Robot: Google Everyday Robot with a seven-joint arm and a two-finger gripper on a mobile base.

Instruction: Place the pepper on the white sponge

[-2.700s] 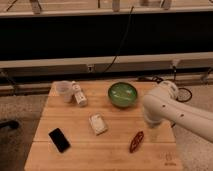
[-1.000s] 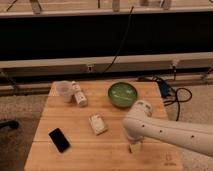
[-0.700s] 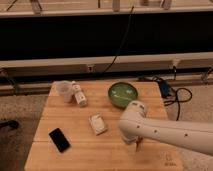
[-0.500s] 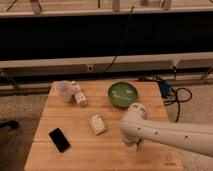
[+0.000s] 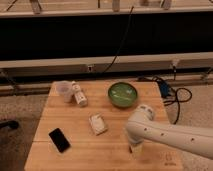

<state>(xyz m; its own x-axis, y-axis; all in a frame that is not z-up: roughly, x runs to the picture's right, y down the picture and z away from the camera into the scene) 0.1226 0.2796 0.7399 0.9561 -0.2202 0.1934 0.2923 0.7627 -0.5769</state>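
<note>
Well, camera view: you have only 1 view, looking down from the front onto a wooden table (image 5: 75, 152) with a dark wall and a pale ledge behind it.
Arm: your 1 white arm (image 5: 175, 137) comes in from the right edge, low over the front right part of the table, and bends downward at its rounded end.
Gripper: the gripper (image 5: 136, 149) points down at the table's front right area, just below that rounded end and close to the front edge.
Gripper state: you cannot tell from this view whether it is wide, narrow or holding anything.
Pepper: you cannot see it; the arm's end and the gripper cover the front right patch of the table.
White sponge: the white sponge (image 5: 98, 124) lies flat near the middle of the table, left of the gripper and apart from it, with nothing on top.
Green bowl: the green bowl (image 5: 123, 94) sits at the back, right of centre, behind the arm's end.
Cup and bottle: a clear cup (image 5: 64, 91) stands at the back left, with a white bottle (image 5: 79, 94) just beside it on its right.
Phone: a black phone (image 5: 59, 140) lies flat at the front left, well apart from the gripper.
Floor: black cables (image 5: 176, 97) loop beside the table's right rear corner.
</note>
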